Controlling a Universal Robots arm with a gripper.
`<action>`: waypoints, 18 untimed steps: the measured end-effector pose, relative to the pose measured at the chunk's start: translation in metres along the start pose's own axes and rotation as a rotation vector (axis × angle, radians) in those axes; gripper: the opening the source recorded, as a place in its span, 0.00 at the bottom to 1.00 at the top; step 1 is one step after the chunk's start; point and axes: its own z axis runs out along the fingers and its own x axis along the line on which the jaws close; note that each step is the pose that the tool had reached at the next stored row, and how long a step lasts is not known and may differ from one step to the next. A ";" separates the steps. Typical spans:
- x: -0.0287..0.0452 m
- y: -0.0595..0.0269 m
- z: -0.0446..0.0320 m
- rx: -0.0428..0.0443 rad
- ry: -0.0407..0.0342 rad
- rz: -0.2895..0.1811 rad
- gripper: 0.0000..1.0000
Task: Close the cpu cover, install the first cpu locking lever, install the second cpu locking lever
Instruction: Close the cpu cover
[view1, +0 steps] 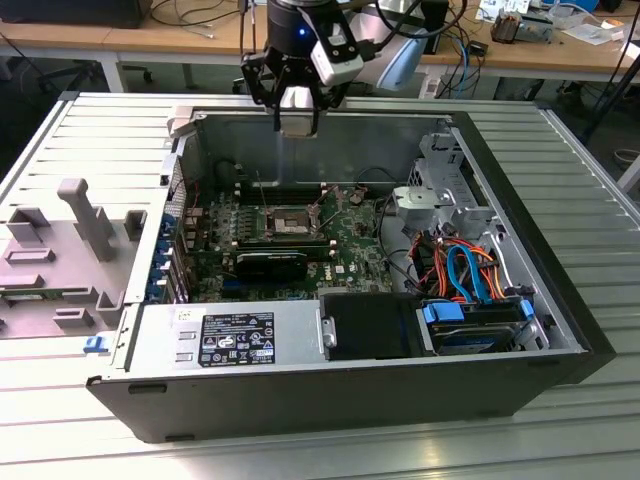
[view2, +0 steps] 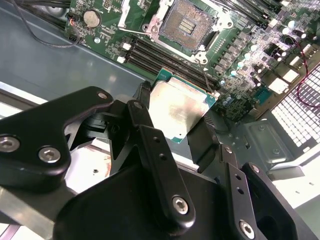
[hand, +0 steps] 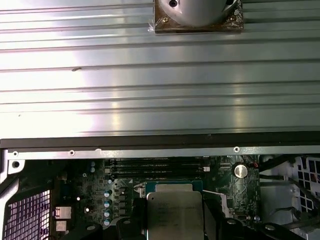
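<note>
My gripper (view1: 297, 122) hangs above the far wall of the open computer case (view1: 520, 370), shut on a square silvery processor chip (view2: 177, 112) with a green rim. In both wrist views the black fingers (view2: 145, 107) clamp the chip's opposite edges, and the chip (hand: 174, 215) is well above the green board. On the board lies the socket (view2: 192, 22) with its pins bare. The cpu cover (view1: 290, 222) is the silvery frame at the socket; it stands up, swung open. Thin wire locking levers (view1: 258, 190) stick up beside the socket.
A grey labelled power-supply box (view1: 225, 335) fills the case's near side, with a black oblong block (view1: 270, 265) behind it. Blue and orange cables (view1: 465, 270) and a drive cage sit at the exterior view's right. A grey fixture (view1: 70, 240) rests on the ribbed metal table (hand: 150, 90).
</note>
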 end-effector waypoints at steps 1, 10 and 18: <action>0.0002 0.0000 0.0003 0.0000 -0.0001 0.000 0.55; 0.0014 -0.0003 0.0031 -0.0001 0.0000 0.000 0.55; 0.0025 -0.0006 0.0059 -0.0001 0.0000 0.000 0.55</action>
